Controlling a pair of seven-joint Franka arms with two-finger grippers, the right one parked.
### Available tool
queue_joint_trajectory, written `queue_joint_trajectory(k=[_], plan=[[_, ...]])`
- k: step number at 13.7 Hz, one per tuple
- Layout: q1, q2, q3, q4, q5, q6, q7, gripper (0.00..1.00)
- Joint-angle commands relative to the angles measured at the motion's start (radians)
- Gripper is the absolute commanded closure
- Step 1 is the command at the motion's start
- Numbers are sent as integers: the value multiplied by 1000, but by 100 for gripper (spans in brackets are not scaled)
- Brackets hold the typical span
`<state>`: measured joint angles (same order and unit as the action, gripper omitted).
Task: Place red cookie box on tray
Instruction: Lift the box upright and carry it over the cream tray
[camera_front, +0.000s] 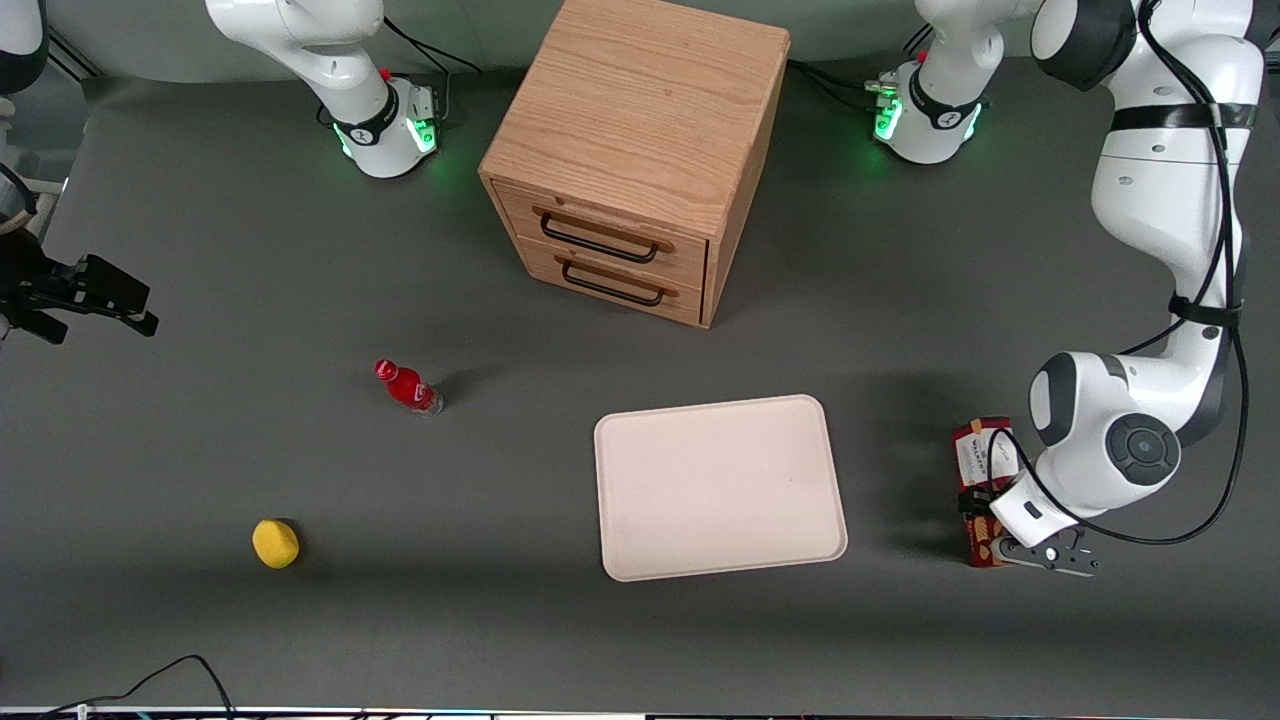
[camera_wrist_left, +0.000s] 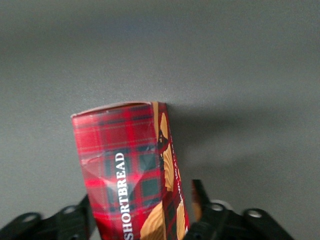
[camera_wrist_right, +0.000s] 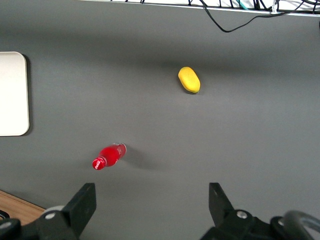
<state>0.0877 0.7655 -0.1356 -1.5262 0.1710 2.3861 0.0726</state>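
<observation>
Red cookie box (camera_front: 984, 462) lies on the table toward the working arm's end, apart from the tray (camera_front: 720, 486), with the left gripper (camera_wrist_left: 142, 222) straddling it, fingers either side; grasp step, closure unconfirmed; next: lift and carry.

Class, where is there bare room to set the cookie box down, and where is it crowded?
The tray is bare all over. Bare table lies between tray and bottle, and between tray and drawers. It is crowded only at the working arm's end, where the claw straddles the box.
</observation>
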Motion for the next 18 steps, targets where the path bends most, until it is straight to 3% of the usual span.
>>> queue_joint_trajectory(k=[1, 4, 7, 11, 13, 18], plan=[[-6, 0, 4, 15, 21, -11, -58, 100], [-8, -26, 2, 40, 27, -66, -91, 100], [-55, -125, -6, 124, 18, -321, -106, 100], [-190, -215, -9, 231, 10, -553, -362, 100], [-276, -209, -9, 300, 12, -651, -500, 100], [-403, -82, -1, 383, 22, -647, -657, 100]])
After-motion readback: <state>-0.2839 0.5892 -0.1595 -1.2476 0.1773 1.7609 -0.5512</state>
